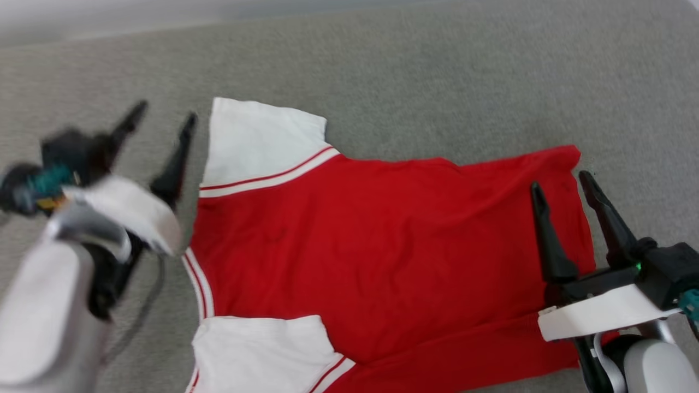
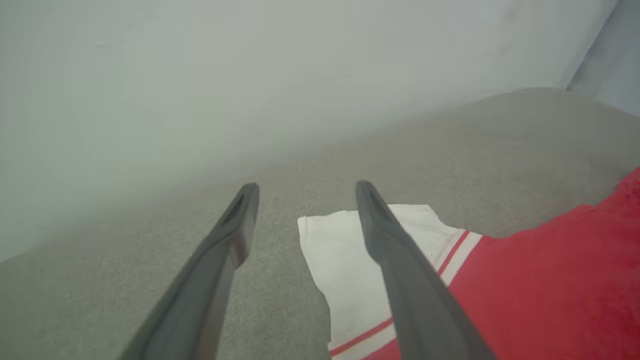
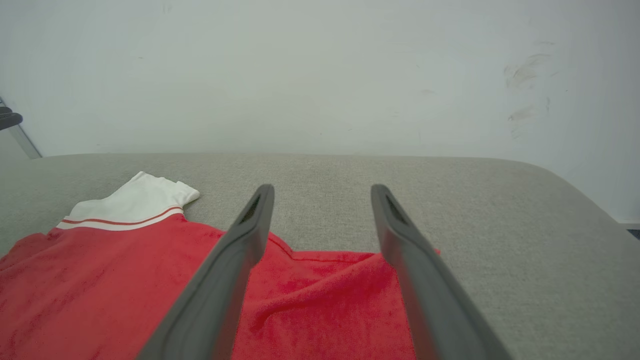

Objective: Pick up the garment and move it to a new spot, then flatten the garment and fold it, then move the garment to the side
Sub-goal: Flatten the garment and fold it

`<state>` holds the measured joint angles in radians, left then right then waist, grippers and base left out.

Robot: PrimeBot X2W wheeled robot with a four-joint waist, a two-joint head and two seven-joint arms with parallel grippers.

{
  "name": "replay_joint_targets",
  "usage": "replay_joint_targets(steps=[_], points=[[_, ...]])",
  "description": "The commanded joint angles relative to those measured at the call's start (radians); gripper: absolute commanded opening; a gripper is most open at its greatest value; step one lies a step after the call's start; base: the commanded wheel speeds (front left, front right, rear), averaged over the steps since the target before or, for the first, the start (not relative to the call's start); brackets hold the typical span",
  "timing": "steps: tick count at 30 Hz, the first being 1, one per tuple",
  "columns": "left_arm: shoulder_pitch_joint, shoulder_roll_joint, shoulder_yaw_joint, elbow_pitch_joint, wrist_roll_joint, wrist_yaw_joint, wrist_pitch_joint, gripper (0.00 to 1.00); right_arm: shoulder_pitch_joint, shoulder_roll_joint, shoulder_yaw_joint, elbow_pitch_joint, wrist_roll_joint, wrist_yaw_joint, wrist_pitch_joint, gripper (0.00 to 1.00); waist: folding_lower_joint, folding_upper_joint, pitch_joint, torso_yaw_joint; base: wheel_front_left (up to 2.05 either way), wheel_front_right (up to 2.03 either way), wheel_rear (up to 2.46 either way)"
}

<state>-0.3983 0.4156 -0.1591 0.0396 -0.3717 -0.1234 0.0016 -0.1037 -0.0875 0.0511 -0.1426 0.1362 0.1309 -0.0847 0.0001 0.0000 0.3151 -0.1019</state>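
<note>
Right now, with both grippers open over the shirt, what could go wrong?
1. The left gripper sits at the edge of the far sleeve; closing there may catch only sleeve, skewing the garment.
2. A wrinkle lies near the hem below the right gripper; folding now could lock it in.

One garment (image 1: 382, 245), one left end effector (image 1: 166, 109), one right end effector (image 1: 560, 180).
The garment has two white sleeves, a far sleeve (image 1: 262, 142) and a near sleeve (image 1: 262, 349), and lies on one grey fabric surface (image 1: 437, 82). Each end effector carries two dark fingers (image 1: 549, 240), four in all.
</note>
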Motion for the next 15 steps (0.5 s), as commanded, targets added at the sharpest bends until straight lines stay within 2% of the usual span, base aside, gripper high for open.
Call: replay_joint_targets(steps=[1,3,6,7,8,12,15], points=[[-0.106,0.062,-0.023,0.033,-0.041,-0.005,0.105,1.00,-0.026,0.014,0.015,0.009,-0.005,0.000,-0.016,1.00,-0.0001,0.0000,0.075,-0.060,0.00,0.00,0.00],[-0.184,0.110,-0.048,0.071,-0.098,-0.005,0.216,1.00,-0.037,0.021,0.025,0.021,-0.002,0.000,-0.028,1.00,-0.0001,0.0000,0.102,-0.082,0.00,0.00,0.00],[-0.311,0.217,-0.124,0.095,-0.187,-0.004,0.360,1.00,-0.056,0.028,0.046,0.035,0.006,0.000,-0.049,1.00,-0.0001,0.0000,0.141,-0.113,0.00,0.00,0.00],[-0.311,0.217,-0.124,0.095,-0.187,-0.004,0.360,1.00,-0.056,0.028,0.046,0.035,0.006,0.000,-0.049,1.00,-0.0001,0.0000,0.141,-0.113,0.00,0.00,0.00],[-0.347,0.247,-0.142,0.106,-0.212,-0.004,0.398,1.00,-0.059,0.029,0.051,0.041,0.009,0.000,-0.054,1.00,-0.0001,0.0000,0.152,-0.123,0.00,0.00,0.00],[-0.463,0.335,-0.214,0.172,-0.310,-0.005,0.592,1.00,-0.077,0.035,0.065,0.065,0.015,0.000,-0.077,1.00,-0.0001,0.0000,0.190,-0.159,0.00,0.00,0.00],[-0.528,0.357,-0.229,0.219,-0.387,-0.005,0.726,1.00,-0.087,0.037,0.073,0.083,0.021,0.000,-0.089,1.00,-0.0001,0.0000,0.209,-0.181,0.00,0.00,0.00]])
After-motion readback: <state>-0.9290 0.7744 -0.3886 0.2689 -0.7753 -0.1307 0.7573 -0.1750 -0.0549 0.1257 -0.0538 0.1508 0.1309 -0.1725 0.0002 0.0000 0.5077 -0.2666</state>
